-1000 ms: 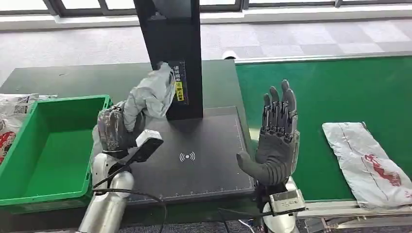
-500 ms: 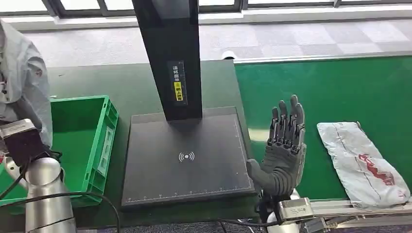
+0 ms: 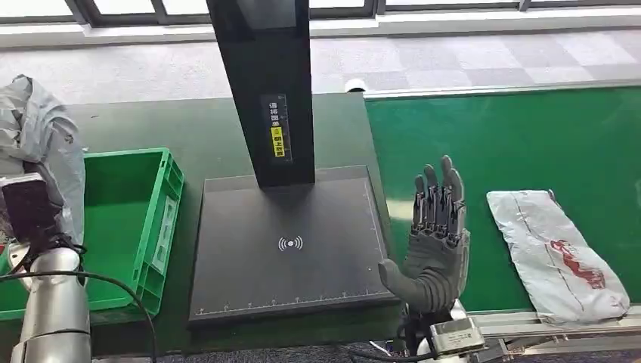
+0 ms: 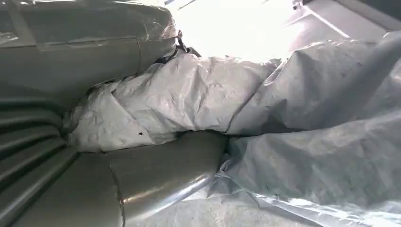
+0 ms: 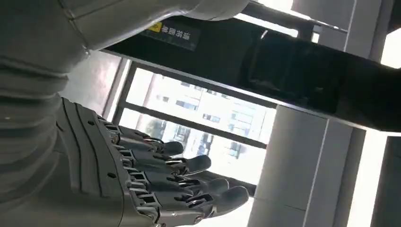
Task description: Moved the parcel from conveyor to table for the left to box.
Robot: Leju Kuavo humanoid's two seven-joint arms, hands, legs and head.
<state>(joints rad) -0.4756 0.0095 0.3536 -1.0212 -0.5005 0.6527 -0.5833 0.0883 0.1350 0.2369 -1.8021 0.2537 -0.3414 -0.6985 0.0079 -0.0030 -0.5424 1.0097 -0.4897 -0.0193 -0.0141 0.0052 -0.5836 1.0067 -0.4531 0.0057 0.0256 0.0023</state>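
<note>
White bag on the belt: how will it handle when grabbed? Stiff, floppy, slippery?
Likely floppy: the white bag lies flat and wrinkled on the belt, so it should sag and fold. Probably light, since it shows little bulk. Its glossy film may be slippery. The grey bag in the left robot hand drapes and crumples similarly.

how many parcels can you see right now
2. A grey parcel held up by the left hand above the green crate; a white parcel lying on the conveyor. The crate may hide others.
</note>
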